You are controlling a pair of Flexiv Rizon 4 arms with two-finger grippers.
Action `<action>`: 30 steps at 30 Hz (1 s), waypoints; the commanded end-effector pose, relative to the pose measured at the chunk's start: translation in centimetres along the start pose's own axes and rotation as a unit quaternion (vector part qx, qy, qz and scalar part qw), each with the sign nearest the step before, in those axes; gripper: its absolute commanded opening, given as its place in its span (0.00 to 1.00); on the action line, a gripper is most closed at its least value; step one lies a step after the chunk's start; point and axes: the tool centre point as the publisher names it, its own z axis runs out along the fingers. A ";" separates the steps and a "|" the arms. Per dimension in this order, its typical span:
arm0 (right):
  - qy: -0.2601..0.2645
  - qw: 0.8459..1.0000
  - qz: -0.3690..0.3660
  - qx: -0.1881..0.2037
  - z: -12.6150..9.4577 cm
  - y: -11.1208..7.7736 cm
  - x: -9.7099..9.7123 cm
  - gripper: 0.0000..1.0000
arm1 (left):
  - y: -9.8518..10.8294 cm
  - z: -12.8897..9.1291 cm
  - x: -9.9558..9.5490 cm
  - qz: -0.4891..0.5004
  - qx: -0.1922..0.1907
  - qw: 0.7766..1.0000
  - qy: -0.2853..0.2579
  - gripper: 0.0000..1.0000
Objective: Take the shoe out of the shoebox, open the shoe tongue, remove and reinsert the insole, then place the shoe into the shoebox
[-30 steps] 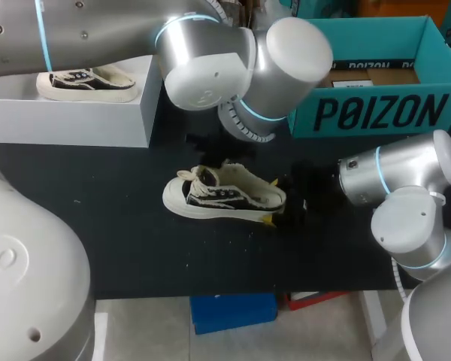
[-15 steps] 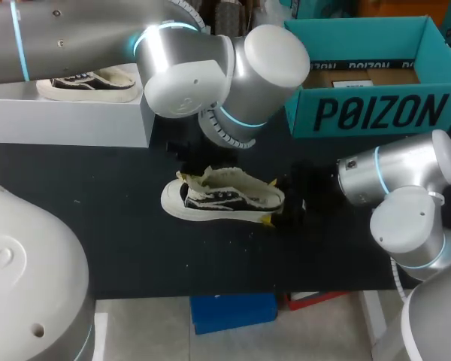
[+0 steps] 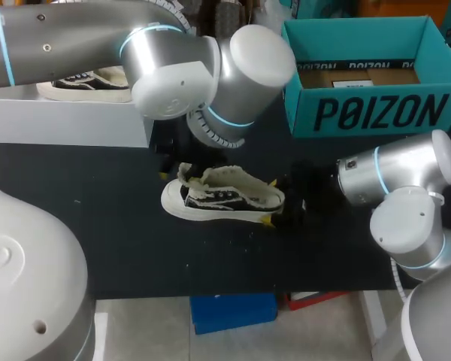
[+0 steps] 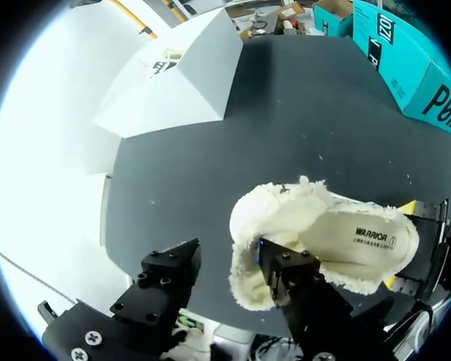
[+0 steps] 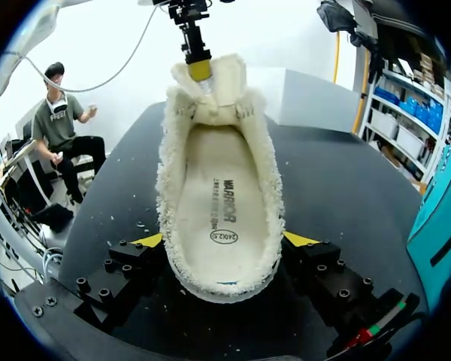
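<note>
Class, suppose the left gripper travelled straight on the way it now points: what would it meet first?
The shoe: one finger of the left gripper sits inside its fleecy front, so it would likely press into the lining at once. The other, outside, would reach the table; depth is unclear.

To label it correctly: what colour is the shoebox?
Teal, with black lettering; the shoebox shows best in the head view.
</note>
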 end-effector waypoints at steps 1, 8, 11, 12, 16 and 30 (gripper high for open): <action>-0.001 1.000 0.001 0.000 0.0 -0.2 -0.1 0.00 | 0.2 0.2 -1.1 -0.004 0.003 1.000 0.006 1.00; -0.001 1.000 0.001 0.000 0.0 -0.2 -0.1 0.00 | 0.6 1.0 -2.5 -0.012 -0.001 1.000 0.004 1.00; -0.001 1.000 0.001 0.000 0.0 -0.2 -0.1 0.00 | 1.0 1.5 -3.2 -0.017 -0.005 1.000 0.000 1.00; -0.001 1.000 0.001 0.000 0.0 -0.2 -0.1 0.00 | 1.1 1.7 -3.4 -0.018 -0.007 1.000 -0.001 1.00; -0.001 1.000 0.001 0.000 0.0 -0.2 -0.1 0.00 | 1.4 2.7 -4.1 -0.024 -0.014 1.000 -0.004 1.00; -0.001 1.000 0.001 0.000 0.0 -0.2 -0.1 0.00 | 1.5 5.3 -4.3 -0.028 -0.033 0.999 -0.002 1.00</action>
